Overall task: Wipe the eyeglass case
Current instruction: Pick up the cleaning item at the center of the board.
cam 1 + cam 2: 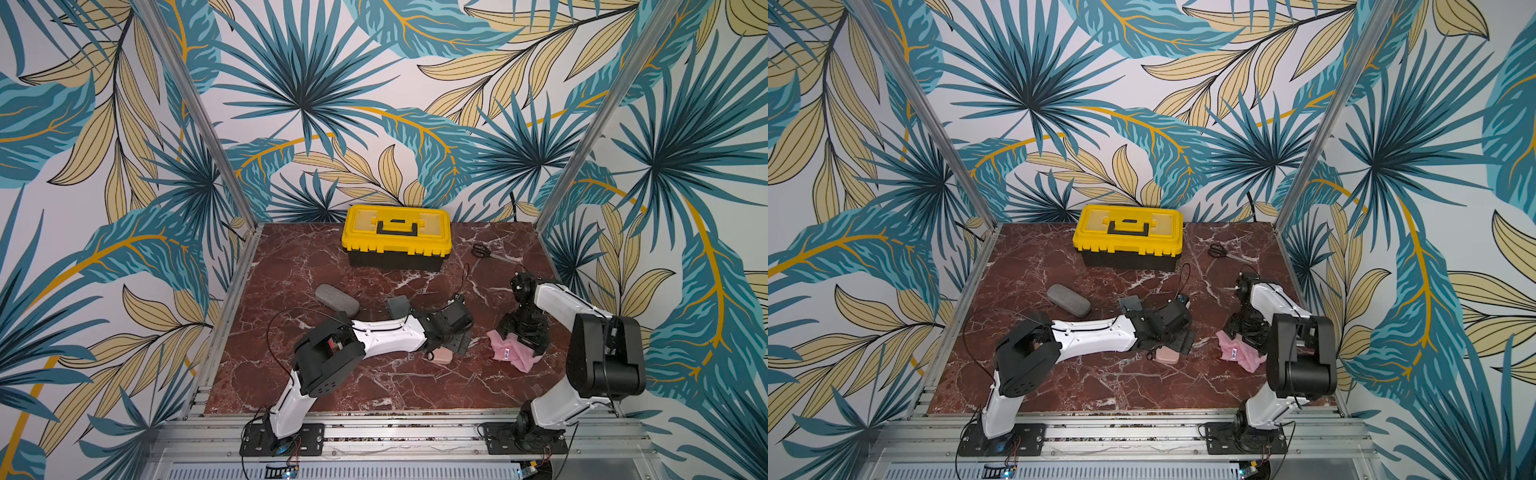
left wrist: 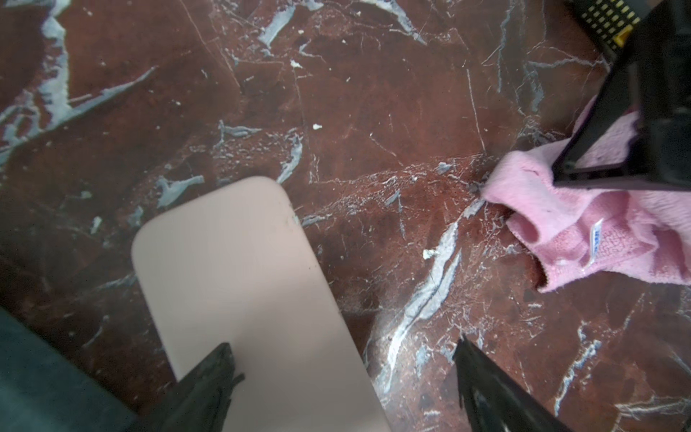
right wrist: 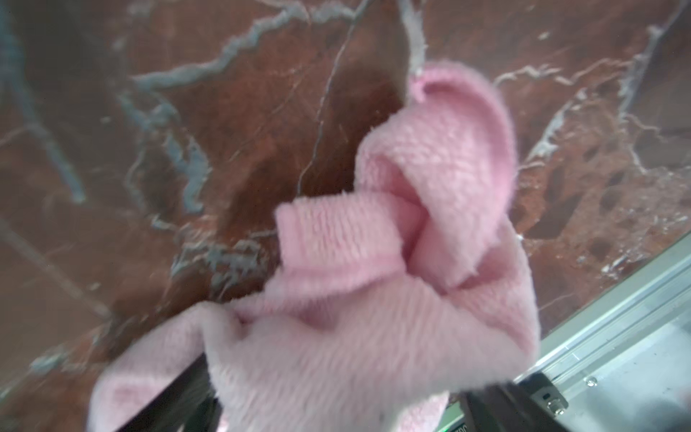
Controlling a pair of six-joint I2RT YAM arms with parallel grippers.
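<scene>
Nearest, the pink case (image 1: 441,355) lies flat on the table (image 1: 358,384), right of centre, under the left gripper (image 2: 342,342). Its fingers stand apart, one over the case and one over bare marble. To the right, the cloth (image 1: 509,353) lies bunched under the right gripper (image 1: 521,343), fingers spread, cloth loose between them. Farther left sit a grey block (image 1: 398,306) and grey case (image 1: 336,299); farthest, scissors (image 1: 482,250) and toolbox (image 1: 397,237).
</scene>
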